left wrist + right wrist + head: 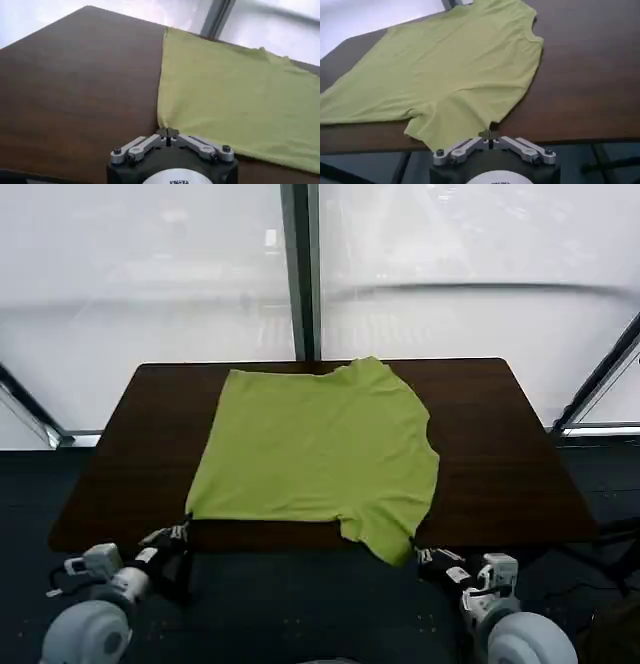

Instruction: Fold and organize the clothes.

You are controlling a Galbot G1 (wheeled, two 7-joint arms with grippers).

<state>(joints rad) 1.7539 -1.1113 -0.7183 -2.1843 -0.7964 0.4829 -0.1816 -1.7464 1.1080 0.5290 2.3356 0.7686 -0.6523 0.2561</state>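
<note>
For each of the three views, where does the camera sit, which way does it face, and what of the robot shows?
Head view: high on the robot, looking forward and down at the table and T-shirt; left gripper and right gripper at the near edge.
Left wrist view: behind the left gripper, facing the shirt's near corner.
Right wrist view: behind the right gripper, facing the near sleeve.
Shared: all show the T-shirt and table.

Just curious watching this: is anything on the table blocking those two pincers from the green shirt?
Nothing visible. The left pincer sits at the T-shirt's near corner, the right pincer at its near sleeve, on the dark table.
</note>
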